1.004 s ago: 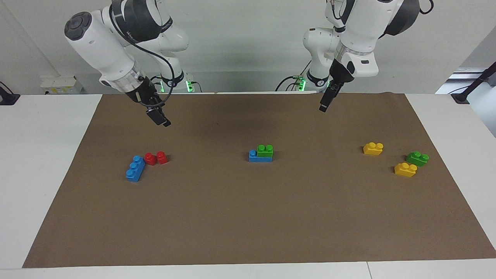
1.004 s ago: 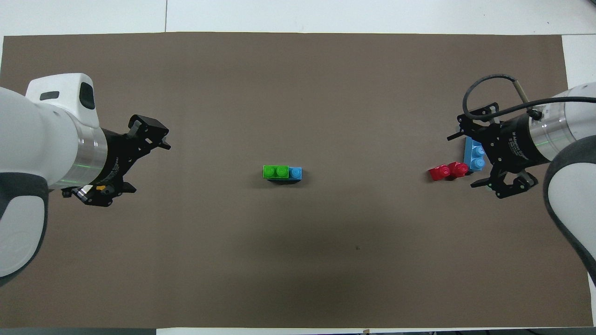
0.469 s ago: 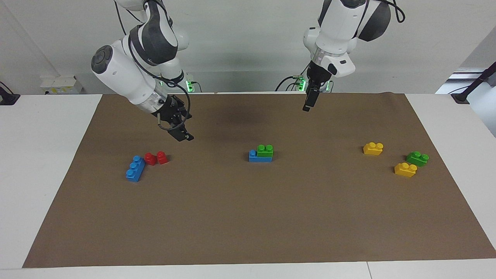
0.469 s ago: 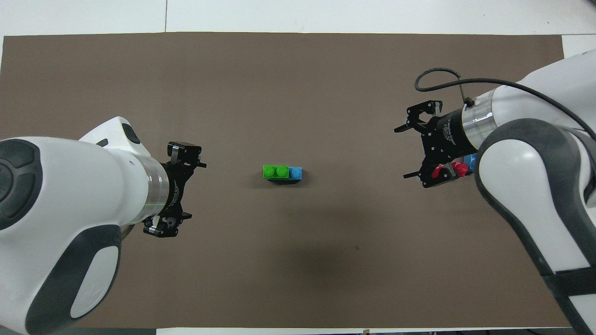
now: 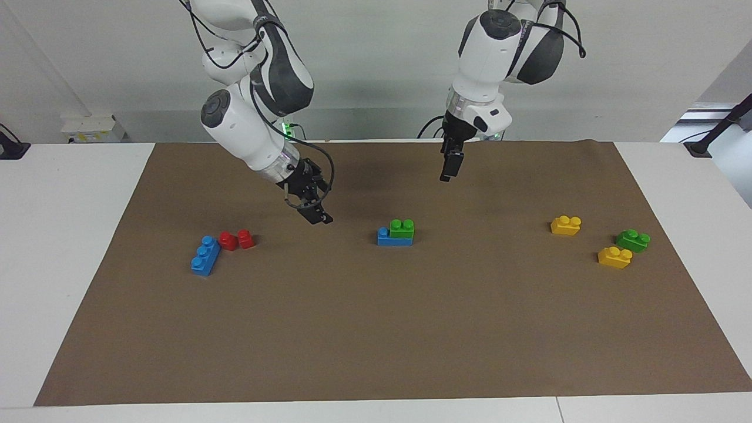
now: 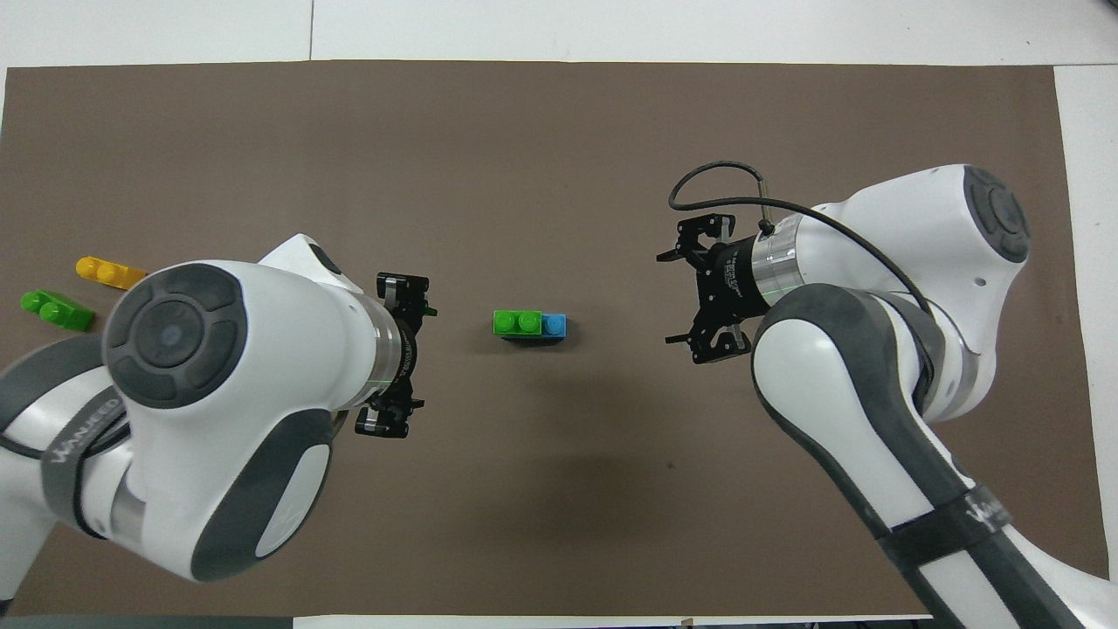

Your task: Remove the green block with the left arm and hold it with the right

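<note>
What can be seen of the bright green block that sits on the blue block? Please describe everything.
The green block is a small bright green toy brick, plastic by its look, with two round studs on top. It sits upright on the blue block, covering the part toward the left arm's end and leaving one blue stud bare. The pair rests mid-mat. Neither the left gripper nor the right gripper touches it.

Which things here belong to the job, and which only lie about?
Job: bright green two-stud plastic brick on the long blue brick; left gripper; right gripper.
Lying about: two yellow bricks, darker green brick, two red bricks, loose blue brick.
</note>
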{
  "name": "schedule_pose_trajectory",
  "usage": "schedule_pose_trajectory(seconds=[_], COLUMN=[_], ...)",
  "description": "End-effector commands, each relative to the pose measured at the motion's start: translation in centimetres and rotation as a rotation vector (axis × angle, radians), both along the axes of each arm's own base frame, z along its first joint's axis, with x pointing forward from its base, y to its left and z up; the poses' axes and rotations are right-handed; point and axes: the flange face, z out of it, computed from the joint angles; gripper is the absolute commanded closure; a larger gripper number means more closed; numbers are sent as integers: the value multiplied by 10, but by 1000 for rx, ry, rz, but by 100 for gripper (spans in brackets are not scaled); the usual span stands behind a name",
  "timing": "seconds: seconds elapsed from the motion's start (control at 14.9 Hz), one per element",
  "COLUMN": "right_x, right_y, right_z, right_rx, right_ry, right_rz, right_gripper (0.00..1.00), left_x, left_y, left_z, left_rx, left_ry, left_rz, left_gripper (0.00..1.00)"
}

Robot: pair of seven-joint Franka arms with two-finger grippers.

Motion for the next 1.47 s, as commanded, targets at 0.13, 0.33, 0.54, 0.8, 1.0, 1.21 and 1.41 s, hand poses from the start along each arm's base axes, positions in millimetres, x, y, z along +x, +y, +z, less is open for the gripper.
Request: schedule_pose_trajectory(seconds=[0.13,0.33,0.54,0.8,1.0,1.21,1.41], right_x=[-9,-16,-22,-24,-27,-25,-23], right_y=[23,40,54,64,78,77,83], right_z=[-28,-48,-65,-83,-95,-105,-110], right_rx=[30,25,13,20,22,15,23], right_ry=[-24,-7,18,22,20,20,-3], right_rz=[-66,-54,-30,-64,-66,-75,-99], right_gripper=[0,0,0,0,0,0,0], left_x=[18,26,30,43,50,54,57], left_y=[-23,-36,-39,-46,-45,-45,-47], left_z=[-29,-46,-56,-75,-83,-95,-109], left_rx=[-26,-32,-32,-31,-40,-41,-40], left_ry=[15,17,20,19,5,2,4], left_rz=[107,142,166,196,206,212,227], left_gripper=[0,0,0,0,0,0,0])
